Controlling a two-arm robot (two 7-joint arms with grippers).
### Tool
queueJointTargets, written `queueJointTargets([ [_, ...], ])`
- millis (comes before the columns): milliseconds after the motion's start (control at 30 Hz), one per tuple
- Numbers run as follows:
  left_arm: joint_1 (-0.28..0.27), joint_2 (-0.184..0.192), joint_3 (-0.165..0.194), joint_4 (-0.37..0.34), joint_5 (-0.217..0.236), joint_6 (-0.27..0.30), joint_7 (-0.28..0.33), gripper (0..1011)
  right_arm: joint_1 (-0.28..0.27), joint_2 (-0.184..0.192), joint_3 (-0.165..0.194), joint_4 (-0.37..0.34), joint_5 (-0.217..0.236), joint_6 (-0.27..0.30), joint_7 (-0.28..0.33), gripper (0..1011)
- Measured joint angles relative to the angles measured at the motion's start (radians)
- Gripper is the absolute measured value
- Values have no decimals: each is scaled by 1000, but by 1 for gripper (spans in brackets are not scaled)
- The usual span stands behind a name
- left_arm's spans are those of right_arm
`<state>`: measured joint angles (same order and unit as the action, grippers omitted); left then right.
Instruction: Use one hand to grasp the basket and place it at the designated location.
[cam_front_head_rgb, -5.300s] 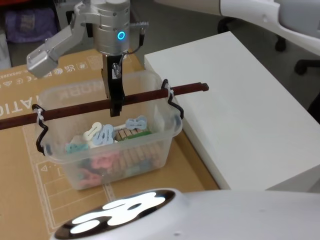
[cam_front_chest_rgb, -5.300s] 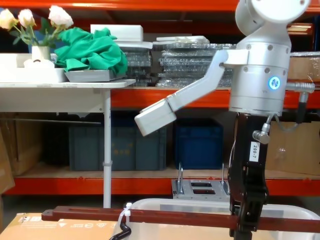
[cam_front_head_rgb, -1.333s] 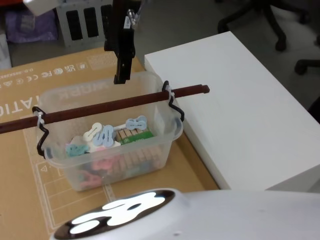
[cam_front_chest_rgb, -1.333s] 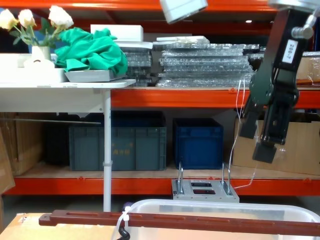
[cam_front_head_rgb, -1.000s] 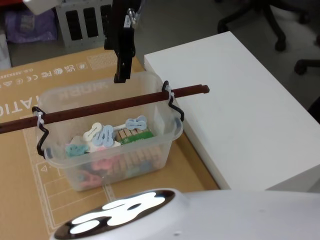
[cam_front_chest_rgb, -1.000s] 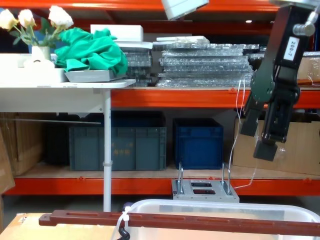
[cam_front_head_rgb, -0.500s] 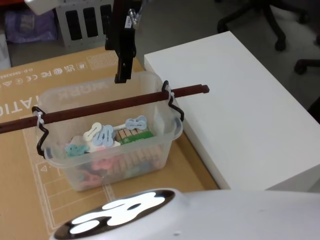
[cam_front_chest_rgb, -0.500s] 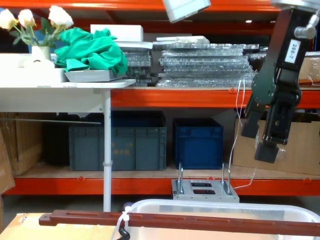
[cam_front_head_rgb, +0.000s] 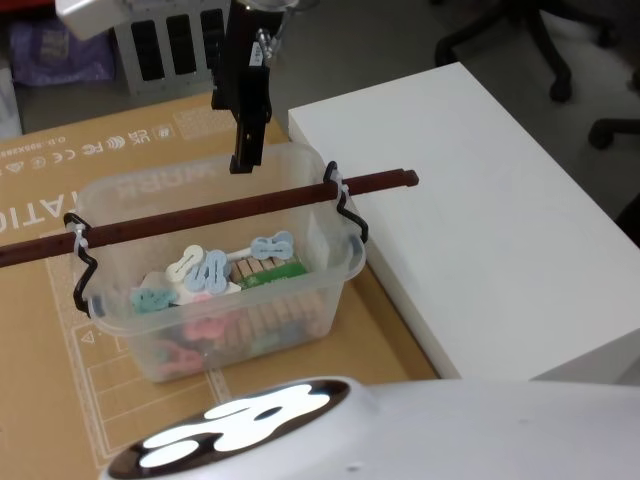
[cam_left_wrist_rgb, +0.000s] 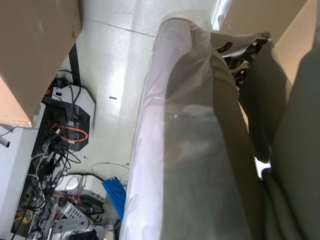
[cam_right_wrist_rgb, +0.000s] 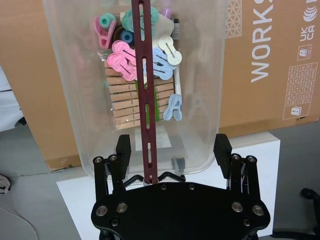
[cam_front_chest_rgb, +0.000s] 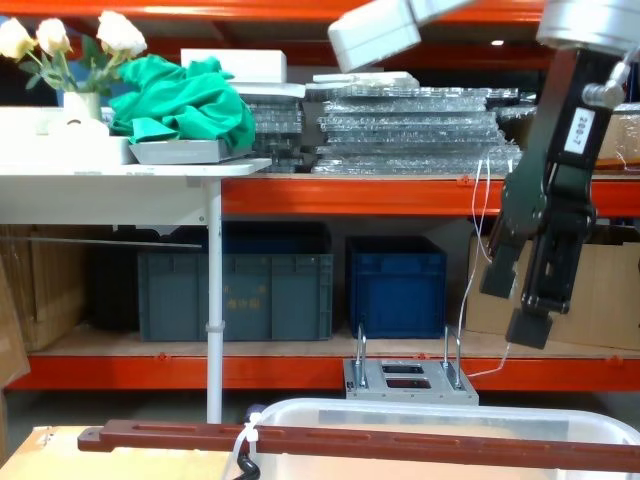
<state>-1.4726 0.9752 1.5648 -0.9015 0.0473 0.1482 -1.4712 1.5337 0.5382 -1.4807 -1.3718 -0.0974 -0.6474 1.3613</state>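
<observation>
Right now R gripper (cam_front_head_rgb: 245, 160) is hovering just above the basket (cam_front_head_rgb: 300, 300), jaws gaping wide, gripping nothing. Basket's sitting on cardboard box (cam_front_head_rgb: 40, 200), wooden handle (cam_front_head_rgb: 200, 215) lying across its rim.

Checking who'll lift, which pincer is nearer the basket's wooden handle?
Right. The right pincer hangs open above the handle, not touching; the left arm is parked away, its camera facing floor.

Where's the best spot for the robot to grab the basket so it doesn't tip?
The middle of the wooden handle, from straight above. The bar lies level across the rim of the basket, so a centre hold should let it hang evenly. The open right gripper hovers above it, lined up astride the bar.
</observation>
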Motion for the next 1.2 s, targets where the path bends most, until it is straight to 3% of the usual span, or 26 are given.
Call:
queueJointTargets([
  [300,0,0,0,0,0,0,0,0,-17,-35,-11,55,-5,-28,-7,1000],
  [500,0,0,0,0,0,0,0,0,-36,-90,-31,139,-6,-56,-8,1000],
  [733,0,0,0,0,0,0,0,0,-45,-119,-43,184,-6,-69,-7,1000],
  [967,0,0,0,0,0,0,0,0,-58,-174,-68,254,-1,-85,11,1000],
  [1200,0,0,0,0,0,0,0,0,-62,-199,-85,274,7,-86,30,1000],
])
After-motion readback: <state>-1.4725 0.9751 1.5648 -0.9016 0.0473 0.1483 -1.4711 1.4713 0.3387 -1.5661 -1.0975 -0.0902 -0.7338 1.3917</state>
